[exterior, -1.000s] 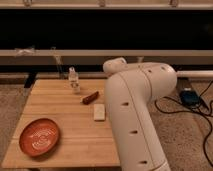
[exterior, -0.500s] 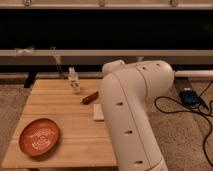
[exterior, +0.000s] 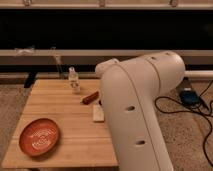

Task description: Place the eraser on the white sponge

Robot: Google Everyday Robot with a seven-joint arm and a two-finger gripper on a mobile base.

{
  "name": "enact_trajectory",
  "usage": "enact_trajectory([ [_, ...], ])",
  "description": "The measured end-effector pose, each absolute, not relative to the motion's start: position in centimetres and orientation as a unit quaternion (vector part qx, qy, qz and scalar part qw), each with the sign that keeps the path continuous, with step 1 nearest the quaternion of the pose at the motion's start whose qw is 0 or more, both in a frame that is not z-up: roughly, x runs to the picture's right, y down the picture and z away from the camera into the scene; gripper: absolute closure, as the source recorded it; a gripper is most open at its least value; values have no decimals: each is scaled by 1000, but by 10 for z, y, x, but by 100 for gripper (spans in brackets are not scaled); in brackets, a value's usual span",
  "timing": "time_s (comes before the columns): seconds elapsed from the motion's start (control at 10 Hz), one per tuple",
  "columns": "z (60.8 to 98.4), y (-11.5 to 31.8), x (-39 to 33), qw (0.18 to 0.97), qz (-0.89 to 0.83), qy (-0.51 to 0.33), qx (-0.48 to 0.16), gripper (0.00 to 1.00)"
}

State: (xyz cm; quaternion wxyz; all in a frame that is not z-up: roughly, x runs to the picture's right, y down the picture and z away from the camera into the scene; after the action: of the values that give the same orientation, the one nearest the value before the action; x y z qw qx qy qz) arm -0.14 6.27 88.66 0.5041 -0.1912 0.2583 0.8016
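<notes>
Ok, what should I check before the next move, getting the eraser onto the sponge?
1. View of sponge: ok, flat on the table, its right edge hidden by the arm.
2. Top of sponge free: ok where it shows.
3. View of eraser: not ok, only a small dark edge shows by the arm.
4. State of claw: out of sight behind the arm, shut; grip on eraser: cannot tell.
5. Brown stick off the sponge: ok, just beyond its far end.
6. Orange plate out of the way: ok, front left of the table.
</notes>
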Motion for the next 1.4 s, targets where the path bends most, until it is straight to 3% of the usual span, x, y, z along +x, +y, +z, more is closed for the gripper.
enact_trajectory([
  [0.4,845,72,-53,565,761,224,-228,100],
  [1.3,843,113,-56,567,742,258,-246,100],
  [1.4,845,118,-52,564,742,266,-245,96],
])
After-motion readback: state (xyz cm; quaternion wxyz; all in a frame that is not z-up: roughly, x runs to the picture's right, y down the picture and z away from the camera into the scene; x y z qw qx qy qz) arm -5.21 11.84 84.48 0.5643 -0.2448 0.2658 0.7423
